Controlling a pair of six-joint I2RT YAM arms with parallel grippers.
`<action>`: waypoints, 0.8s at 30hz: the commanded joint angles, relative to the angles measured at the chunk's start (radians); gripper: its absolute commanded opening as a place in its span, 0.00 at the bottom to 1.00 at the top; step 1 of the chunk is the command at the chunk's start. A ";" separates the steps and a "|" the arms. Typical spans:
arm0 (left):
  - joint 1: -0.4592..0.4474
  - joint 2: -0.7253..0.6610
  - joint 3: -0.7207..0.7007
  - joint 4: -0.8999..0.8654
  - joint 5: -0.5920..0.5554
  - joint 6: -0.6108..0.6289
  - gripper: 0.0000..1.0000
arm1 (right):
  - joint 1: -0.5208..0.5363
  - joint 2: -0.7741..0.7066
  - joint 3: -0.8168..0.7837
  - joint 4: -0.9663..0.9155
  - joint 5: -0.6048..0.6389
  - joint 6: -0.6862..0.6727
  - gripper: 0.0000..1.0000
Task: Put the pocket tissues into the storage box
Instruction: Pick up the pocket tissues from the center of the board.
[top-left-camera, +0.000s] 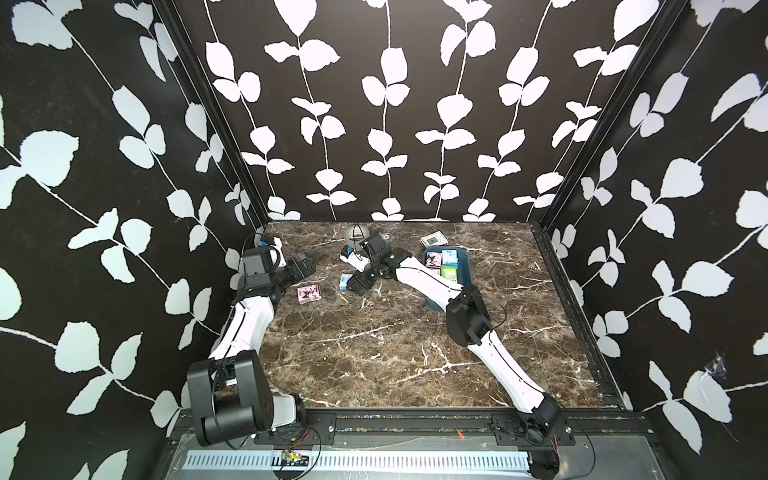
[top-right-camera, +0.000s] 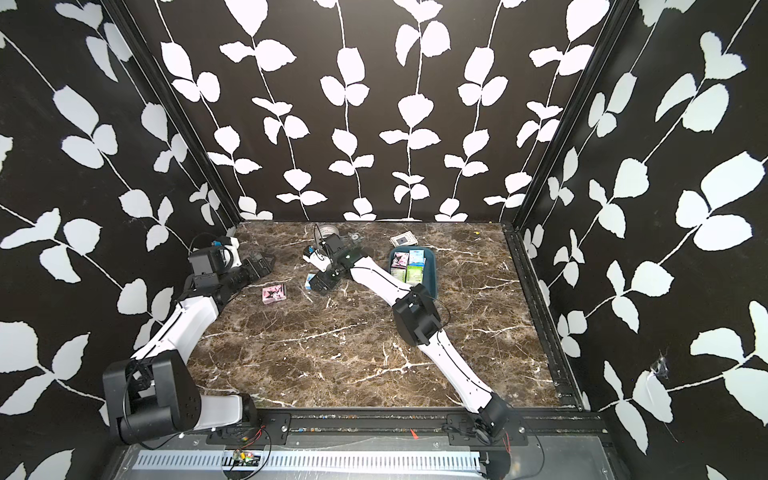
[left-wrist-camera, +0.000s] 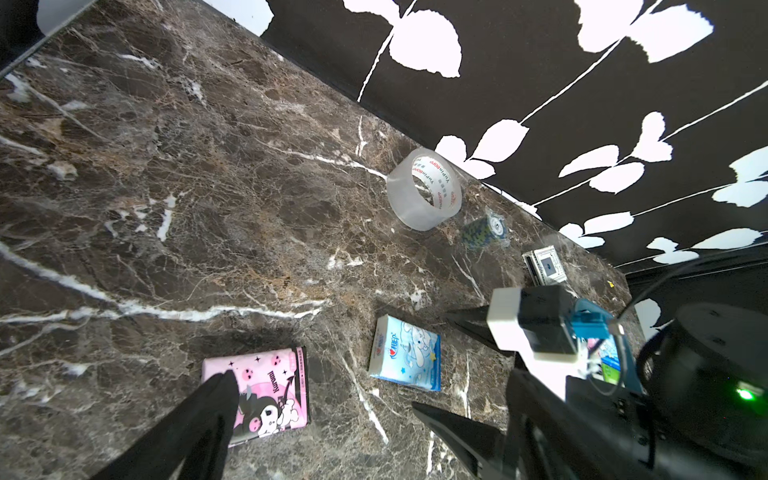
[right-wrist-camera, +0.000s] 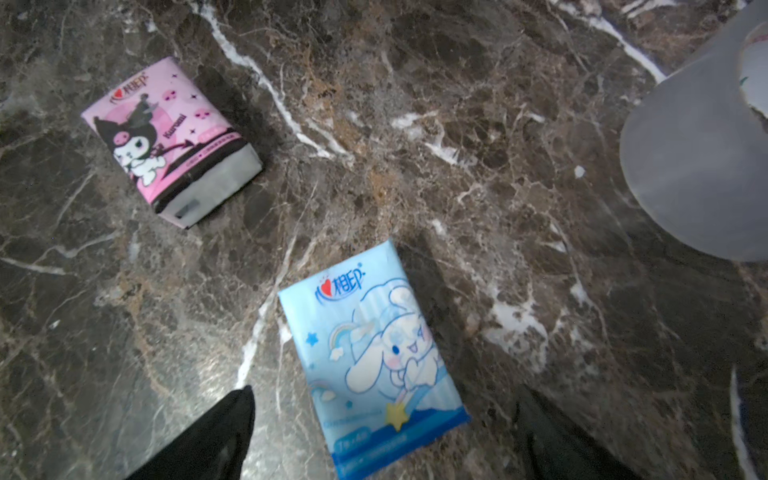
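standing here by the desk (top-left-camera: 374, 353), going left to right. the left arm is tucked along the left wall, forearm raised, and the left claw (top-left-camera: 306, 266) hangs spread and empty, aimed in toward the middle. just on the near side of it lies the pink cartoon pack (top-left-camera: 309, 294), flat on the marble, nothing touching it. next over is the blue cartoon pack (right-wrist-camera: 374, 357), and this is the one that matters: the right claw (right-wrist-camera: 384, 390) sits right over its near end with the fingers (right-wrist-camera: 232, 424) wide apart, one off each long edge, gaps showing on both sides, so it's pinching nothing. the pack's long axis runs away from the claw, so a close would squeeze it across the narrow width. can't tell how high the tips are off the desk. the right arm reaches in from the near right corner, elbow up beside the storage box (top-left-camera: 466, 270), forearm passing over its left side, wrist bent back down. the box sits well to the right of both loose packs and has several packs (top-left-camera: 444, 264) lying in it. my guess: right arm takes blue, left is closer to pink.
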 joint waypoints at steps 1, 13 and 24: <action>0.001 -0.041 -0.007 0.004 0.017 0.015 0.99 | 0.006 0.034 0.068 0.000 -0.006 0.009 0.99; 0.002 -0.042 -0.006 0.004 0.019 0.016 0.99 | 0.007 0.057 0.102 -0.027 -0.010 0.000 0.98; 0.002 -0.046 -0.005 0.001 0.015 0.018 0.99 | 0.005 0.079 0.146 -0.104 -0.011 0.002 0.95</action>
